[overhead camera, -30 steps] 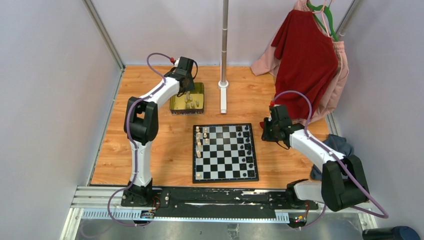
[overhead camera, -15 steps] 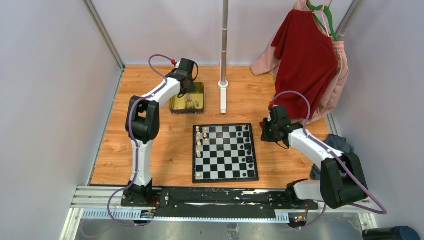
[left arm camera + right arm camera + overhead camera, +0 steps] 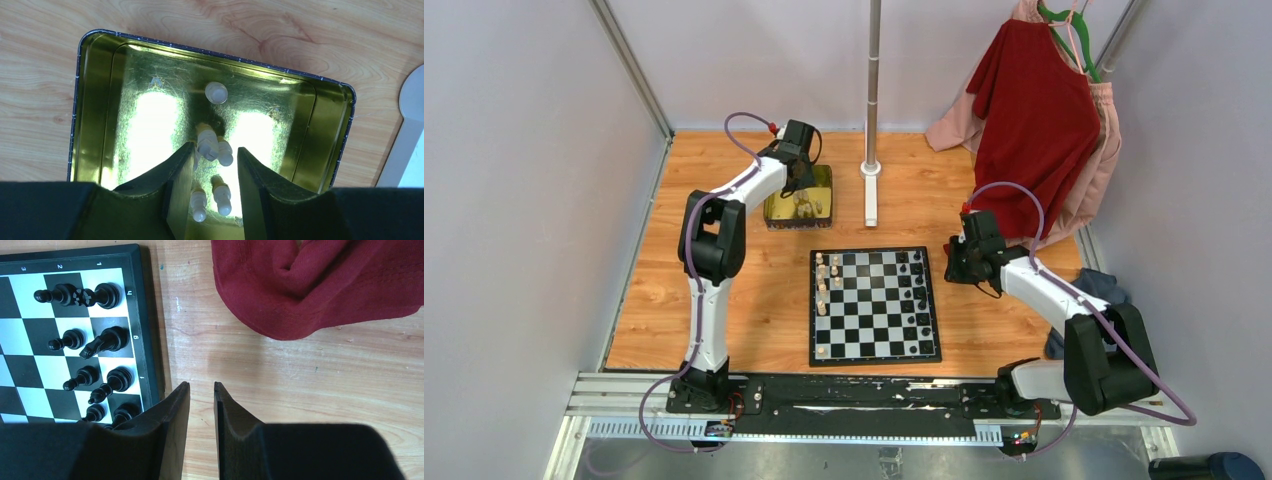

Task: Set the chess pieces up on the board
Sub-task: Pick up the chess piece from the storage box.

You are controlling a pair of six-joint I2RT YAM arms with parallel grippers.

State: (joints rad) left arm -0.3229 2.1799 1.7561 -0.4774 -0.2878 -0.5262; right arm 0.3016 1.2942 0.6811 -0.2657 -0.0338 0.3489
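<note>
The board (image 3: 876, 357) lies in the middle of the table. Pale chess pieces (image 3: 821, 285) stand along its left files and black ones (image 3: 919, 290) along its right. Several more pale pieces (image 3: 207, 145) lie loose in the gold tin (image 3: 90, 100). My left gripper (image 3: 215, 150) hangs open over that tin (image 3: 774, 212), its jaws on either side of the pieces and not closed on any. My right gripper (image 3: 201, 385) is open with nothing between its fingers. It sits over bare wood just right of the board's edge (image 3: 150, 340), beside the black pieces (image 3: 102, 340).
A metal pole with a flat white base (image 3: 870, 190) stands right of the tin. A red shirt (image 3: 1034, 120) hangs at the back right, and its hem (image 3: 320, 285) lies close ahead of the right gripper. A bluish cloth (image 3: 1109, 288) sits at the table's right edge.
My left gripper has come down slightly over the tin and its jaws have narrowed a little. The right arm has stayed still.
</note>
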